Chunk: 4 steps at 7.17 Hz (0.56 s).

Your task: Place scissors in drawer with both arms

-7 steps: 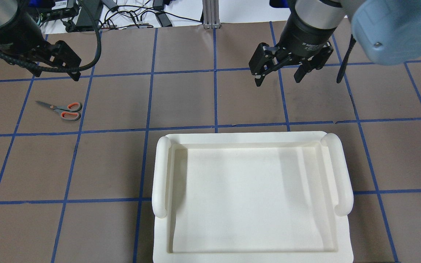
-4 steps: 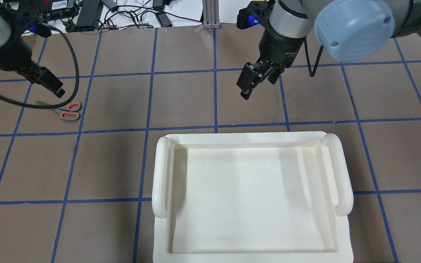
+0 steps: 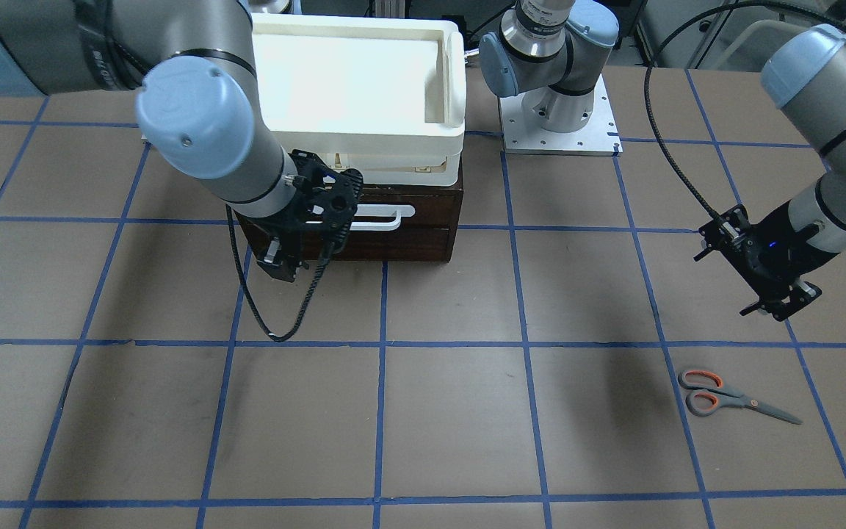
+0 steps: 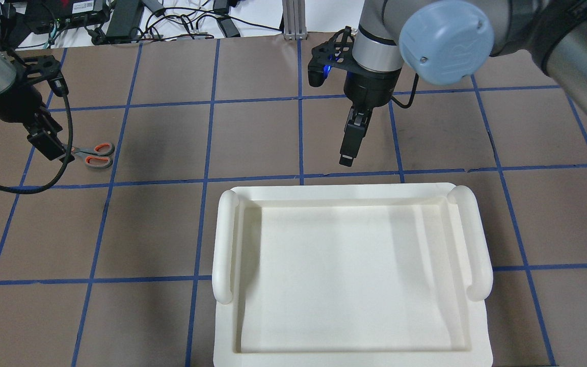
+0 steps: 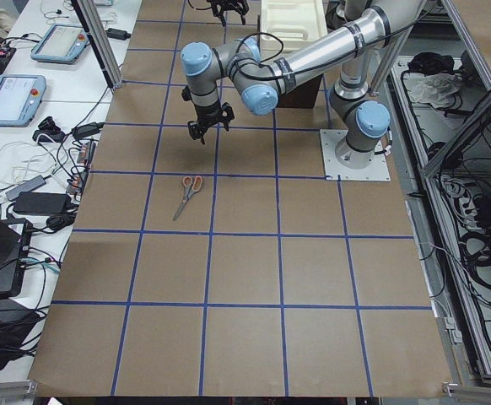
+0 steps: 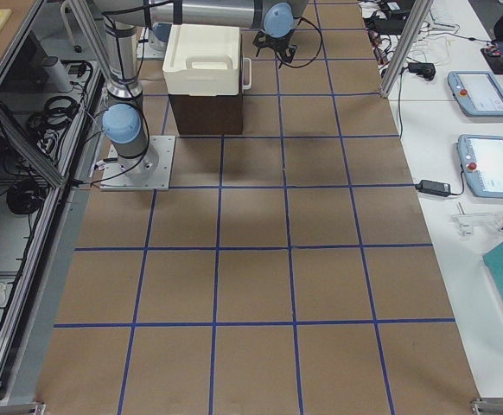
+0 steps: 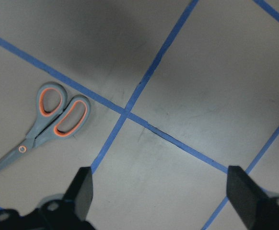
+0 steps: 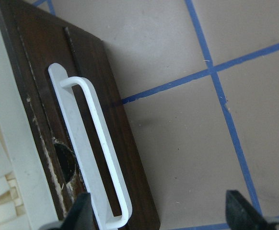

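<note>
The scissors (image 3: 724, 397) lie flat on the brown table, closed, and show in the overhead view (image 4: 95, 154) and the left wrist view (image 7: 48, 124). My left gripper (image 4: 55, 149) hovers beside the handle end, open and empty; its fingers (image 7: 82, 191) frame bare table beside the scissors. The dark-brown drawer (image 3: 408, 239) is closed, with its white bar handle (image 8: 98, 148) showing. My right gripper (image 3: 281, 266) hangs just in front of the drawer's front, open and empty, apart from the handle.
A cream-white plastic tray (image 4: 224, 239) sits on top of the drawer box (image 6: 204, 112). The left arm's base plate (image 3: 559, 121) is bolted beside the box. Cables and power bricks (image 4: 120, 20) lie beyond the table's far edge. Blue tape lines grid the table.
Both wrists have turned edge-on to the overhead camera. The left gripper has come down and toward the scissors. The right gripper has moved toward the drawer front.
</note>
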Tool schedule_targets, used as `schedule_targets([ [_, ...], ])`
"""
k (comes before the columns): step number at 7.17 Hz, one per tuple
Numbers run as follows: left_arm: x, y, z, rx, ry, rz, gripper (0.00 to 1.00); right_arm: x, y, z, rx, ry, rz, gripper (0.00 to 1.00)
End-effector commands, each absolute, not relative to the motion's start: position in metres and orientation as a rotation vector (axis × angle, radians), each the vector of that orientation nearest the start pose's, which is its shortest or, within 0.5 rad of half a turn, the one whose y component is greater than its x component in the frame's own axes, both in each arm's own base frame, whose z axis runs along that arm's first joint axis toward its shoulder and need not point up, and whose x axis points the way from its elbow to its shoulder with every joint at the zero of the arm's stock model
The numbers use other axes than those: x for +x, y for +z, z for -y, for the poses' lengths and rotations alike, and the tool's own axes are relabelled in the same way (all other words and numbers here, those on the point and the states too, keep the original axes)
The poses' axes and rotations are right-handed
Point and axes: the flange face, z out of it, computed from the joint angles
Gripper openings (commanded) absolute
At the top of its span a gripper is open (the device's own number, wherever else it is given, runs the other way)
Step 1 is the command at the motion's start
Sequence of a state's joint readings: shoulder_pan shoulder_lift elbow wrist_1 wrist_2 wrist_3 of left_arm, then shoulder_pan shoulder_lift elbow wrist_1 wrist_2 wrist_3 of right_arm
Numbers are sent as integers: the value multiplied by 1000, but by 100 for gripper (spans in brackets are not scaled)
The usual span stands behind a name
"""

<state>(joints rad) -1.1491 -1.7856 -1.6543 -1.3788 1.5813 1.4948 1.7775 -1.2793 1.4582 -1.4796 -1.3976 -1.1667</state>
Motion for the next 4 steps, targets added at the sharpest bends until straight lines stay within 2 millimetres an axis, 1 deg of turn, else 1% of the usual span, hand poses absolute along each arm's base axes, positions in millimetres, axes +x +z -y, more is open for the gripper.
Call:
schedule_targets([
  [1, 154, 310, 571, 1978, 98, -2576, 100, 301, 336, 534, -2013, 329, -2001, 94],
  [2, 161, 294, 581, 2012, 81, -2526, 100, 302, 321, 537, -2066, 346, -1912, 94],
  [3, 164, 279, 587, 2036, 79, -2507, 100, 302, 310, 535, -2068, 376, -1876, 94],
  [4, 166, 261, 592, 2152, 82, -2430, 100, 302, 306, 536, -2066, 383, -1869, 94],
])
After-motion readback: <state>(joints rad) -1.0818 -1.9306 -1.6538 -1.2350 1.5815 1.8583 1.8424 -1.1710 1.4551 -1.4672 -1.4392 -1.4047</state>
